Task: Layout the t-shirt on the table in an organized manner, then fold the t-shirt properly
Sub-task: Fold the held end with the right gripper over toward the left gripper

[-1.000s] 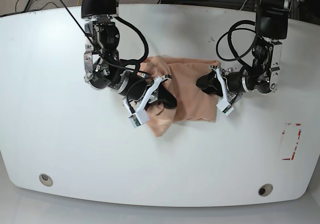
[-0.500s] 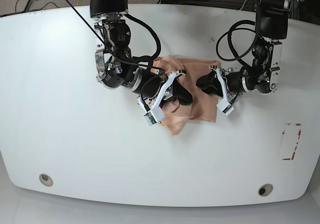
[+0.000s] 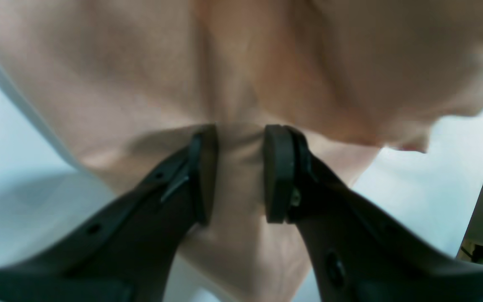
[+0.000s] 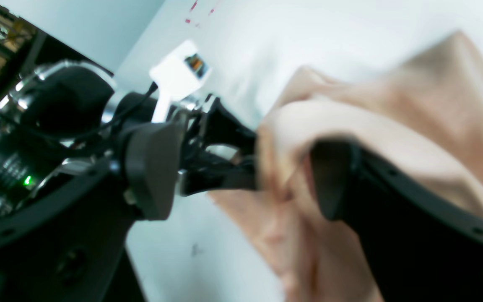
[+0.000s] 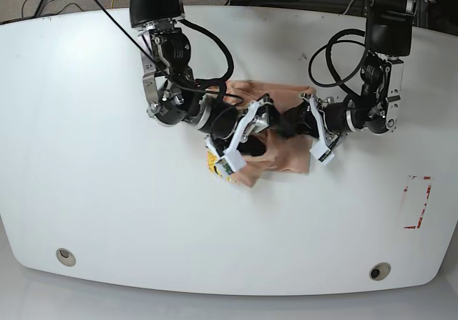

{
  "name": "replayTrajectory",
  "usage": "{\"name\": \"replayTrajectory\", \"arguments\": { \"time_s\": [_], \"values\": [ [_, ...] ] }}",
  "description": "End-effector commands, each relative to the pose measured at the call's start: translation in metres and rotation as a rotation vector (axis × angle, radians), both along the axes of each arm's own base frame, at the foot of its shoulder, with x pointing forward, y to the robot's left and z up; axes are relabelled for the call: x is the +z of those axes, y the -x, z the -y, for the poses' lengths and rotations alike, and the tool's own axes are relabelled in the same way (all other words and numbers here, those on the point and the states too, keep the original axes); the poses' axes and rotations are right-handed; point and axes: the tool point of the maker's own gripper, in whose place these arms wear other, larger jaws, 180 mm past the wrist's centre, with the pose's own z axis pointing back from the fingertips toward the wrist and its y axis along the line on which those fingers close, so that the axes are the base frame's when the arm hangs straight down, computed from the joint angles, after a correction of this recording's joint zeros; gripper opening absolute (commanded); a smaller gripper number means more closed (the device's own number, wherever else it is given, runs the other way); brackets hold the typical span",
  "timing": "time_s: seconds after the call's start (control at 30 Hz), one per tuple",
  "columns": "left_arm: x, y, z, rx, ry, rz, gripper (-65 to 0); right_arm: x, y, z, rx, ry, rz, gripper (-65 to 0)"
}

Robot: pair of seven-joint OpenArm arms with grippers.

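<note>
The peach t-shirt (image 5: 283,155) lies bunched in a small heap at the middle of the white table (image 5: 107,191), with a bit of its yellow print (image 5: 213,167) showing at its left edge. My left gripper (image 5: 296,121) reaches in from the right. In the left wrist view the left gripper (image 3: 241,167) is shut on a fold of the t-shirt (image 3: 241,84). My right gripper (image 5: 266,128) sits over the heap from the left. In the right wrist view the right gripper (image 4: 241,176) is wide open, with the t-shirt (image 4: 392,126) draped over one finger (image 4: 333,180).
The two grippers almost meet above the heap. A red tape outline (image 5: 417,202) marks the table at the right. Two grey grommets (image 5: 66,256) (image 5: 379,270) sit near the front edge. Cables hang behind both arms.
My right gripper carried the shirt's left side rightward over the heap, toward the left gripper, and then opened. The shirt is bunched narrower. The left gripper has stayed put.
</note>
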Motion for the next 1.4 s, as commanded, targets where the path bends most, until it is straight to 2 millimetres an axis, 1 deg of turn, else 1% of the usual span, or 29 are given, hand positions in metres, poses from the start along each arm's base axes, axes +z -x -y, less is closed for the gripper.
{"name": "replayTrajectory", "arguments": {
  "time_s": [0.0, 0.13, 0.23, 0.33, 0.43, 0.53, 0.67, 0.7, 0.77, 0.8, 0.83, 0.87, 0.9, 1.03, 1.17, 1.3, 1.37],
  "values": [
    [-0.036, 0.031, -0.024, -0.052, -0.202, -0.141, -47.4, 0.032, -0.002, -0.025, 0.065, -0.057, 0.086, -19.2],
    [-0.036, 0.03, -0.023, -0.052, -0.199, -0.139, -47.2, 0.034, 0.006, -0.038, 0.11, -0.056, 0.095, -20.3],
    [-0.034, 0.029, -0.021, -0.052, -0.193, -0.133, -47.2, 0.036, 0.008, -0.039, 0.116, -0.056, 0.1, -21.7],
    [-0.033, 0.028, -0.021, -0.051, -0.191, -0.13, -47.2, 0.039, 0.007, -0.035, 0.112, -0.049, 0.117, -23.1],
    [-0.032, 0.027, -0.021, -0.049, -0.189, -0.127, -47.2, 0.038, 0.005, -0.021, 0.107, -0.013, 0.142, -24.9],
    [-0.027, 0.022, -0.018, -0.042, -0.164, -0.116, -47.1, 0.033, 0.004, -0.009, 0.102, 0.023, 0.148, -26.0],
    [-0.017, 0.014, -0.01, -0.027, -0.101, -0.103, -47.1, 0.027, -0.005, 0.017, 0.055, 0.059, 0.149, -27.3],
    [-0.016, 0.014, -0.009, -0.025, -0.092, -0.102, -46.9, 0.026, -0.006, 0.02, 0.051, 0.064, 0.148, -27.4],
    [-0.012, 0.012, -0.006, -0.02, -0.065, -0.1, -44.7, 0.021, -0.007, 0.029, 0.037, 0.081, 0.141, -28.2],
    [-0.011, 0.012, -0.004, -0.017, -0.051, -0.099, -42.9, 0.019, -0.007, 0.032, 0.032, 0.088, 0.136, -28.7],
    [-0.008, 0.01, -0.001, -0.013, -0.03, -0.095, -40.0, 0.016, -0.01, 0.041, 0.014, 0.1, 0.133, -29.5],
    [-0.006, 0.01, 0.0, -0.011, -0.021, -0.095, -38.8, 0.016, -0.011, 0.044, 0.005, 0.104, 0.132, -29.5],
    [-0.001, 0.006, 0.001, -0.01, -0.007, -0.081, -37.1, 0.015, -0.013, 0.049, -0.004, 0.108, 0.132, -29.5],
    [0.018, -0.003, 0.01, -0.018, 0.036, -0.029, -31.9, 0.011, -0.015, 0.06, -0.02, 0.129, 0.129, -29.3],
    [0.033, -0.007, 0.018, -0.029, 0.068, 0.013, -28.1, -0.001, -0.016, 0.066, -0.024, 0.147, 0.097, -29.3],
    [0.048, -0.011, 0.022, -0.033, 0.109, 0.042, -27.4, -0.007, -0.016, 0.065, -0.023, 0.149, 0.079, -29.3],
    [0.056, -0.013, 0.016, -0.03, 0.121, 0.058, -27.4, -0.005, -0.017, 0.065, -0.023, 0.148, 0.082, -29.3]
  ]
}}
